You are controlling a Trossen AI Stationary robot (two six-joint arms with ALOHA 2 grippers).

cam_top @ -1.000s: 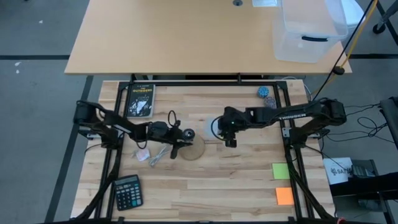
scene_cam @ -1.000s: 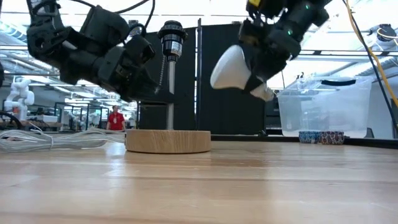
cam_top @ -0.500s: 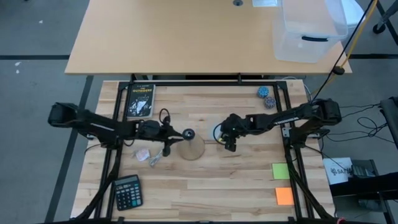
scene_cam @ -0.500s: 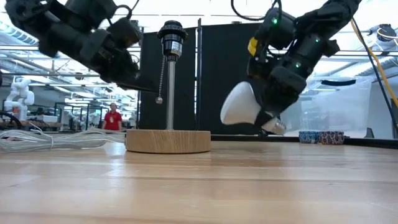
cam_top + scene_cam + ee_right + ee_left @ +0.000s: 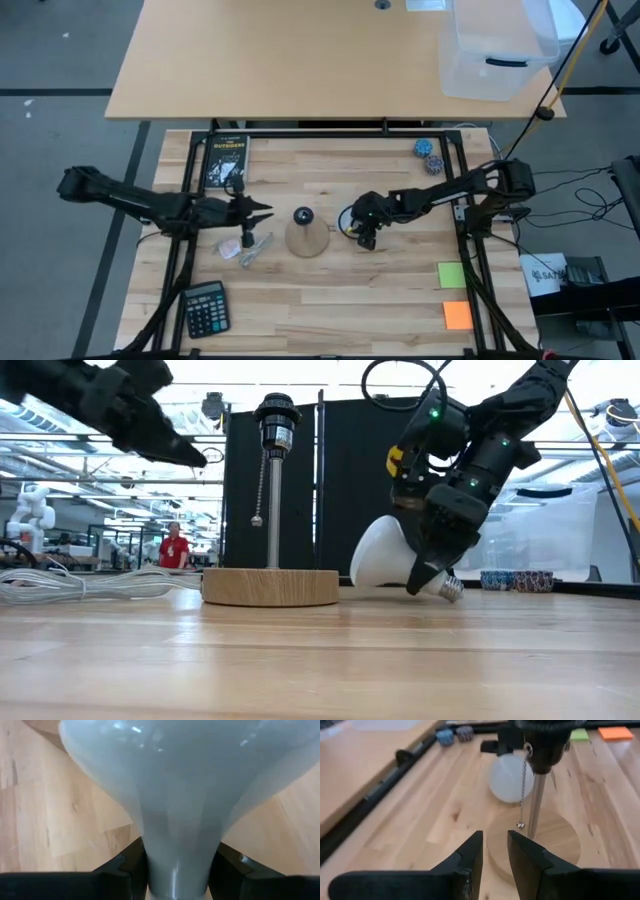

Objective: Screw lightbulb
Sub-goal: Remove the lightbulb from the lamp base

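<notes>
Both arms are dark, nearly black, built of slim jointed links. The right arm (image 5: 470, 450) carries a yellow patch, a small green light and a looping black cable. The left gripper (image 5: 494, 857) ends in two matte black fingers (image 5: 470, 855) with wedge-shaped tips.

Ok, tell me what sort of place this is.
Most likely a robotics lab or test workshop. The wooden table sits inside a black frame with two robot arms, a white humanoid robot stands in the open hall behind it, and a person stands there too.
</notes>
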